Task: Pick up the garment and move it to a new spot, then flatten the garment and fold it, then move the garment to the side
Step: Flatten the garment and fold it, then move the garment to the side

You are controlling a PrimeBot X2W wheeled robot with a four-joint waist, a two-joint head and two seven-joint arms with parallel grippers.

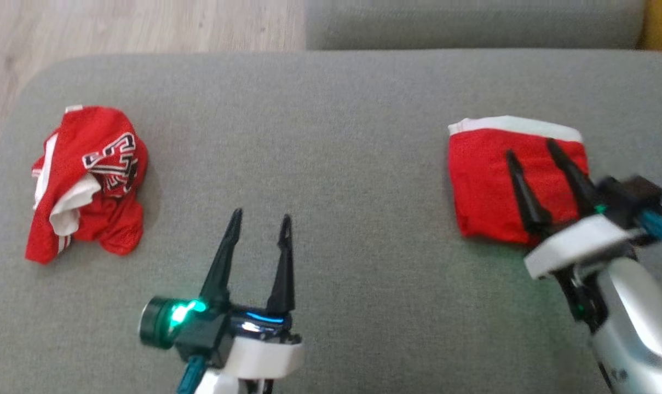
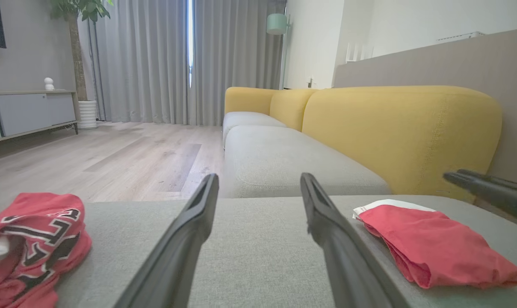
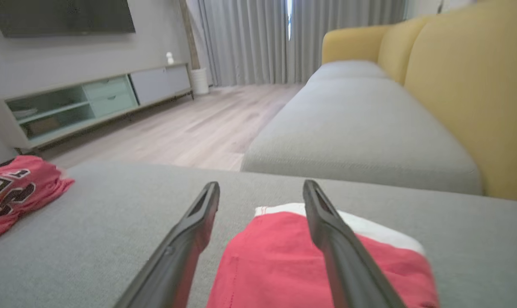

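A folded red garment (image 1: 484,180) with a white band along its far edge lies flat on the right of the grey cushion (image 1: 331,126). My right gripper (image 1: 530,148) hovers over it, open, with nothing between its fingers. In the right wrist view the garment (image 3: 275,256) lies under and between the spread fingers of that gripper (image 3: 261,183). My left gripper (image 1: 262,214) stands open over bare cushion near the front middle. The left wrist view has the garment (image 2: 433,239) to the right of the left gripper (image 2: 258,175).
A crumpled red jersey (image 1: 90,180) with black-and-white numbers lies at the cushion's left end, also in the left wrist view (image 2: 31,239). Beyond the cushion stands a yellow-backed sofa (image 2: 395,128). Wooden floor (image 1: 117,27) lies past the far left edge.
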